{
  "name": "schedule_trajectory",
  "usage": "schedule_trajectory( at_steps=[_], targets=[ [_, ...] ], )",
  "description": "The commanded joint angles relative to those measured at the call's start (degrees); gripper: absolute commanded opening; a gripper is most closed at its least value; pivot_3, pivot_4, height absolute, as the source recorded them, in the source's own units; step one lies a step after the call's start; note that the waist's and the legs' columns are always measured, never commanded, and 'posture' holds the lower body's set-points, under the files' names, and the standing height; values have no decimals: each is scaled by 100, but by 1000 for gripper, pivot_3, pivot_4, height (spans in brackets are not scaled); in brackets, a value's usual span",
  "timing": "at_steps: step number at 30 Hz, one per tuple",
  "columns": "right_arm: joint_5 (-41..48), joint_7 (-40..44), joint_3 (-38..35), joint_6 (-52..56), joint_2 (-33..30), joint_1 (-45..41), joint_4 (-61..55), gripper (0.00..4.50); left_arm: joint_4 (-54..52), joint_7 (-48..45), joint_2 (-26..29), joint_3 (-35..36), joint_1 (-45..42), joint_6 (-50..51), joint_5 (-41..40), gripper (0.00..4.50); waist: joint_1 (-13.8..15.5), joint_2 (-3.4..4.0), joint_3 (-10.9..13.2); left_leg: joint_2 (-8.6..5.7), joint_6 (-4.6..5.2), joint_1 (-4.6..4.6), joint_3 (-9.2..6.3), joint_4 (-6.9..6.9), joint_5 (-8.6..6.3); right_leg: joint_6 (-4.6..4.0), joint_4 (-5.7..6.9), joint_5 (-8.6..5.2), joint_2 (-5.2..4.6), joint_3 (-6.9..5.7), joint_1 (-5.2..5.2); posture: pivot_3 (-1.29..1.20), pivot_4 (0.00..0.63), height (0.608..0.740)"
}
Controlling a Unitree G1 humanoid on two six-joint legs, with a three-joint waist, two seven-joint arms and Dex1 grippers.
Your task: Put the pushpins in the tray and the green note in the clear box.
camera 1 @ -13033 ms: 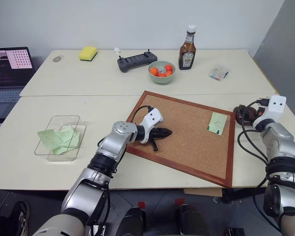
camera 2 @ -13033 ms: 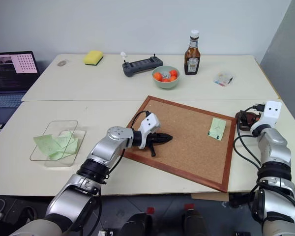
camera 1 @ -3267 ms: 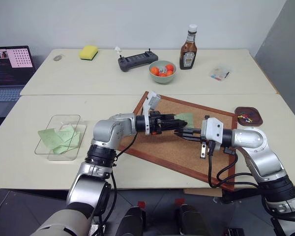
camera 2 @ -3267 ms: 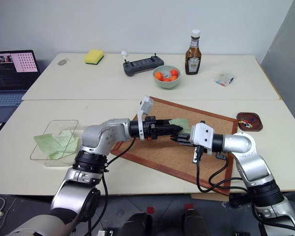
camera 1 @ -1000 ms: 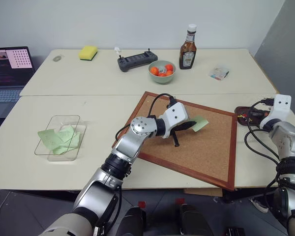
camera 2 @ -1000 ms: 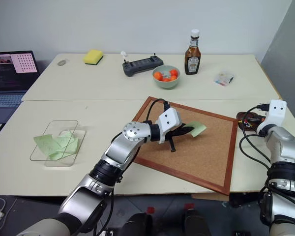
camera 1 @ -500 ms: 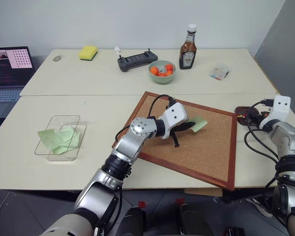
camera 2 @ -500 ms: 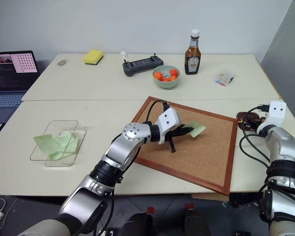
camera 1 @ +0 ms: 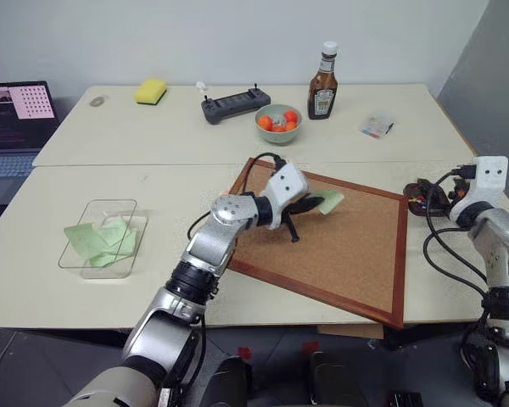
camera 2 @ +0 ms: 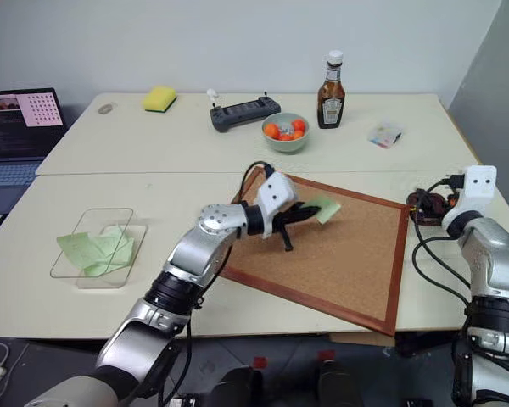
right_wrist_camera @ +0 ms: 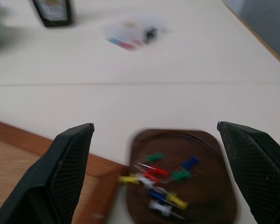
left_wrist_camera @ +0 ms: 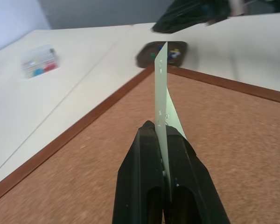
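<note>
My left gripper (camera 1: pixel 304 206) is shut on the green note (camera 1: pixel 329 202), holding it on edge a little above the cork board (camera 1: pixel 348 254). In the left wrist view, the note (left_wrist_camera: pixel 161 93) stands up from between the closed fingers (left_wrist_camera: pixel 147 158). Off the board's right edge, my right gripper (right_wrist_camera: pixel 154 127) is open above the dark brown tray (right_wrist_camera: pixel 210 154). Several coloured pushpins (right_wrist_camera: pixel 161 179) lie in the tray. The clear box (camera 1: pixel 110 202) sits at the left of the near table with green notes inside it.
The far table carries a green bowl of oranges (camera 1: pixel 278 124), a sauce bottle (camera 1: pixel 323 83), a dark controller (camera 1: pixel 231 105), a yellow sponge (camera 1: pixel 151 91) and a small clear packet (camera 1: pixel 377 127). A laptop (camera 1: pixel 17 114) stands at the far left.
My right gripper has stayed open and lifted slightly over the tray. My left gripper has carried the green note a little to the left over the board.
</note>
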Motion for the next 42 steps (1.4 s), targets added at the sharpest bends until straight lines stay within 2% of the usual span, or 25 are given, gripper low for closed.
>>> schedule_trajectory(
  at_steps=[1, 6, 9, 11, 16, 21, 22, 24, 25, 36, 41, 42],
  targets=[
    [1054, 1317, 563, 214, -76, 440, -2117, 4493, -1025, 553, 480, 1085, 109, 847, -397, 0, -66, 0, 1, 7, 0, 0, -4, -2, 0, 0, 1, 0, 6, -1, -3, 0, 150, 740],
    [1645, 1797, 1160, 451, 111, 504, -2963, 4493, -2143, 1529, 970, 2279, 865, 1965, -437, 0, -66, -1, 1, 5, 0, 5, -19, 1, 0, 0, -2, 0, 3, -13, 8, 0, 150, 740],
    [2034, 1978, 1554, 627, 392, 200, -3152, 4493, -2911, 2307, 1174, 3238, 1653, 2421, -229, 0, -65, -7, 5, 5, 0, 6, -19, 2, 0, 0, -4, 0, 2, -11, 8, 0, 150, 740],
    [2227, 2067, 1675, 719, 504, 33, -3184, 4493, -3282, 2594, 1263, 3605, 2088, 2569, -138, 0, -65, -9, 6, 7, -1, 6, -22, 1, 0, 0, -4, 0, 2, -13, 2, 0, 150, 740],
    [2818, 2376, 1829, 1166, 512, -336, -3162, 4493, -3772, 3439, 910, 4572, 2742, 3065, -138, 0, 102, -14, 4, -1, -2, -1, -34, 1, -1, -1, -21, 0, -8, -26, 7, 0, 150, 740],
    [2795, 2307, 1953, 1225, 601, -589, -2998, 4493, -3873, 3608, 487, 4693, 3124, 3251, -415, 0, 173, -17, 4, -5, -3, -5, -34, 0, -1, 5, -44, 5, -11, -28, 14, 0, 150, 740],
    [2774, 2307, 1958, 1220, 602, -599, -2986, 4500, -3903, 3625, 464, 4685, 3166, 3247, -438, 396, 177, -20, 3, -5, -3, -6, -35, 0, -1, 5, -44, 5, -11, -29, 13, 0, 150, 740],
    [2752, 2274, 1942, 1231, 604, -612, -2961, 4500, -3946, 3641, 453, 4719, 3208, 3265, -530, 566, 182, -23, 3, -1, -4, -8, -36, -1, -2, 4, -44, 6, -10, -30, 10, 0, 150, 740],
    [2748, 2255, 1933, 1237, 604, -611, -2948, 4500, -3942, 3635, 482, 4722, 3218, 3266, -559, 886, 182, -23, 3, -1, -4, -8, -36, -2, -2, 4, -43, 6, -10, -31, 9, 0, 150, 740],
    [2470, 2129, 1822, 1017, 414, -104, -3075, 4500, -3883, 3506, 898, 4586, 3126, 3114, -802, 3316, 182, -23, 3, 1, -3, -8, -32, -4, -2, 3, -43, 6, -8, -28, 8, 0, 150, 740],
    [2265, 1657, 1559, 912, 406, 259, -3183, 4500, -4240, 2916, 1246, 3774, 3410, 2614, -834, 4456, 182, -23, 3, 1, -4, -8, -28, -5, -2, 3, -44, 6, -8, -25, 8, 0, 150, 740],
    [2070, 1371, 1503, 850, 447, 396, -3250, 4500, -4367, 2857, 1177, 3640, 3483, 2615, -926, 4456, 183, -23, 3, 0, -4, -8, -28, -5, -2, 3, -45, 6, -9, -25, 9, 0, 150, 740]
  ],
)
